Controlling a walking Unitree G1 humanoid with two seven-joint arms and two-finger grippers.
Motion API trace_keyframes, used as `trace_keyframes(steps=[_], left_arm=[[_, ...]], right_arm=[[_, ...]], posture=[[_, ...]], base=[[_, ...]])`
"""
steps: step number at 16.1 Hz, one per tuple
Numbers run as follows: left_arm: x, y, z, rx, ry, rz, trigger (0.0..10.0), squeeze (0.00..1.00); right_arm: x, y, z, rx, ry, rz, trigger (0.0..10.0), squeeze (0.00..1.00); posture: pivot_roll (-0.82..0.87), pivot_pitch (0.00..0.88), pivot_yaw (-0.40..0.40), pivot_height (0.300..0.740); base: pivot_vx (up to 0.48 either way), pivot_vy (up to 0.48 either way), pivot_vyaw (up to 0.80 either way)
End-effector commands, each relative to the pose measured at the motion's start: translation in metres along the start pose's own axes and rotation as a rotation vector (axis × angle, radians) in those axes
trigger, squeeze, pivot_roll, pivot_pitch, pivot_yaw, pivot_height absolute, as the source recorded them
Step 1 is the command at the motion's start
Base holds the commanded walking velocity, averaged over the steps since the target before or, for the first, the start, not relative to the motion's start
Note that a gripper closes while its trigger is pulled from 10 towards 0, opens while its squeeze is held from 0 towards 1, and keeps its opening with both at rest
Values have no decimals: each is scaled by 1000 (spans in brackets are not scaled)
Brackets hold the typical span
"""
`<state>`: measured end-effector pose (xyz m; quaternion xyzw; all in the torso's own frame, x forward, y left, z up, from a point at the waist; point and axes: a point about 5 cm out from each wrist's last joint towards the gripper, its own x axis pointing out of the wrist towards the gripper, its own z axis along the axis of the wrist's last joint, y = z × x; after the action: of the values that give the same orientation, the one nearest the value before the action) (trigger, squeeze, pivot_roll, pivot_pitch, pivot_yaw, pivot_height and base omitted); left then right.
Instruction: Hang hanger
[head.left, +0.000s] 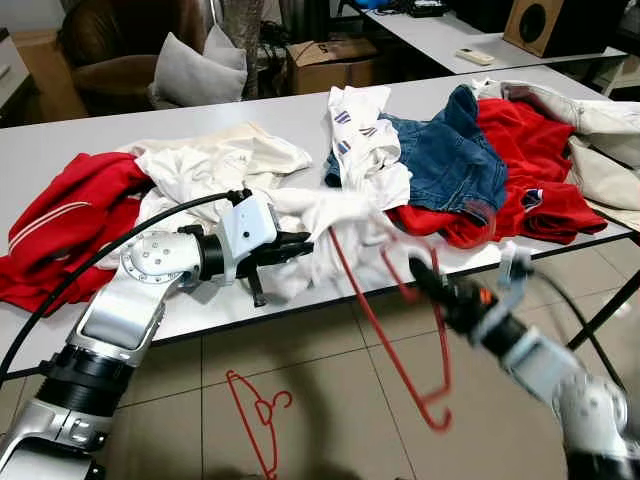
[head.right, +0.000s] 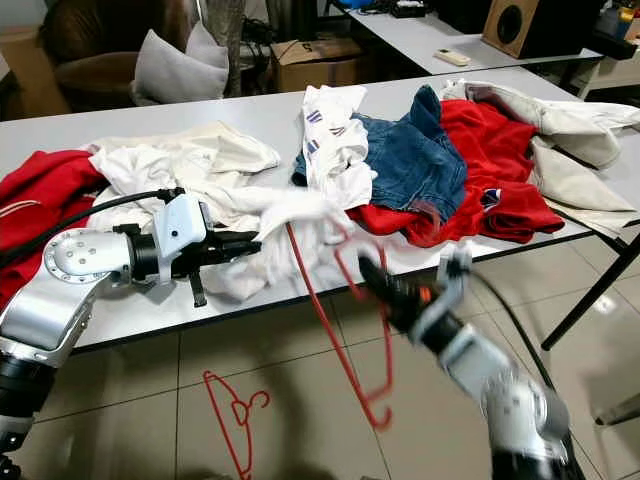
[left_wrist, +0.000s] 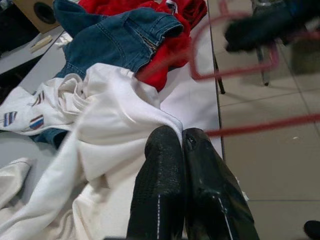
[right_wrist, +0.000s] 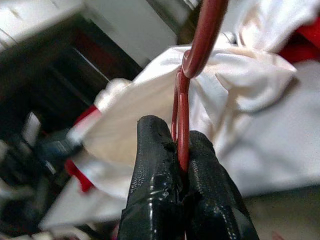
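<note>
A red wire hanger (head.left: 400, 335) hangs in front of the table's near edge, one corner down below it. My right gripper (head.left: 422, 272) is shut on its wire, seen up close in the right wrist view (right_wrist: 177, 137). The hanger's upper end reaches into a white garment (head.left: 340, 210) that is lifted off the table. My left gripper (head.left: 300, 243) is level with the table edge, shut on that white garment; in the left wrist view its fingertips (left_wrist: 165, 145) press together against the cloth (left_wrist: 115, 130). The right arm and hanger are blurred.
A second red hanger (head.left: 255, 410) lies on the tiled floor below the table. The grey table (head.left: 130, 130) carries a red top (head.left: 70, 215) at left, a denim piece (head.left: 450, 160), a red garment (head.left: 530, 170) and a beige jacket (head.left: 600, 130). An armchair and boxes stand behind.
</note>
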<state>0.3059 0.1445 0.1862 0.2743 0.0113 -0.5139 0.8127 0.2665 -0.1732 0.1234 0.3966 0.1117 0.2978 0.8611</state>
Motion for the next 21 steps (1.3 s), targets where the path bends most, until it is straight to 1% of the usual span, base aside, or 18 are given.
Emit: trace_keyframes(steps=[1, 2, 3, 5, 6, 7, 8, 9, 10, 11, 12, 13, 15, 16, 17, 18, 19, 21], left_arm=[[2, 1, 11, 72, -5, -26, 0, 0], [4, 0, 13, 78, -8, -29, 0, 0], [8, -1, 16, 97, -17, -29, 0, 0], [11, -1, 19, 109, -28, -20, 0, 0], [11, -2, 20, 111, -27, -23, 0, 0], [9, -4, 15, 122, 13, -31, 0, 0], [5, -7, 2, 148, 88, -54, 0, 0], [1, -12, -8, 139, 126, -78, 0, 0], [-1, -16, -13, 122, 141, -90, 0, 0], [-1, -17, -15, 120, 154, -85, 0, 0], [-1, -16, -16, 123, 161, -71, 0, 0], [0, -14, -15, 121, 153, -50, 0, 0], [-1, -6, -6, 114, 116, 13, 0, 0], [-1, -5, -3, 132, 108, 19, 0, 0], [-1, -1, 5, 152, 84, 44, 0, 0], [-1, 1, 9, 159, 82, 49, 0, 0], [0, 4, 14, 187, 98, 39, 0, 0], [3, -3, 12, 167, 104, 26, 0, 0]], right_arm=[[7, 6, 3, 54, -26, 18, 10000, 0], [10, 5, 0, 81, -22, 4, 10000, 0], [17, 2, -9, 164, -8, -49, 10000, 0], [21, -2, -17, 239, -7, -108, 10000, 0], [22, -2, -19, 281, -21, -117, 10000, 0], [23, 2, -18, 337, -60, -113, 10000, 0], [23, 5, -14, 377, -111, -115, 10000, 0], [24, 4, -9, 417, -165, -142, 10000, 0], [26, 4, -4, 437, -194, -151, 10000, 0], [29, 11, -7, 398, -148, -145, 10000, 0], [31, 17, -13, 338, -76, -142, 10000, 0], [30, 20, -19, 257, 1, -151, 10000, 0], [22, 29, -29, 122, 124, -145, 10000, 0], [18, 28, -27, 113, 130, -171, 10000, 0], [13, 30, -23, 85, 131, -176, 10000, 0], [12, 31, -22, 68, 133, -179, 10000, 0], [10, 35, -17, 21, 119, -176, 10000, 0], [7, 39, -14, 37, 76, -148, 10000, 0]], posture=[[-175, 0, 45, 710], [-175, 0, 45, 710], [-170, 0, 45, 710], [-156, 0, 44, 710], [-147, 0, 44, 710], [-142, 0, 43, 710], [-140, 0, 44, 710], [-140, 0, 49, 710], [-138, 0, 48, 710], [-136, 0, 48, 710], [-132, 0, 42, 710], [-132, 0, 42, 710], [-128, 0, 33, 710], [-129, 0, 32, 710], [-130, 0, 36, 710], [-131, 0, 41, 710], [-136, 0, 46, 710], [-138, 0, 41, 710]], base=[[0, 0, 0], [0, 0, 0], [0, 0, 0], [0, 0, 0], [0, 0, 0], [0, 0, 0], [0, 0, 0], [0, 0, 0], [0, 0, 0], [0, 0, 0], [0, 0, 0], [0, 0, 0], [0, 0, 0], [0, 0, 0], [0, 0, 0], [0, 0, 0], [0, 0, 0], [0, 0, 0]])
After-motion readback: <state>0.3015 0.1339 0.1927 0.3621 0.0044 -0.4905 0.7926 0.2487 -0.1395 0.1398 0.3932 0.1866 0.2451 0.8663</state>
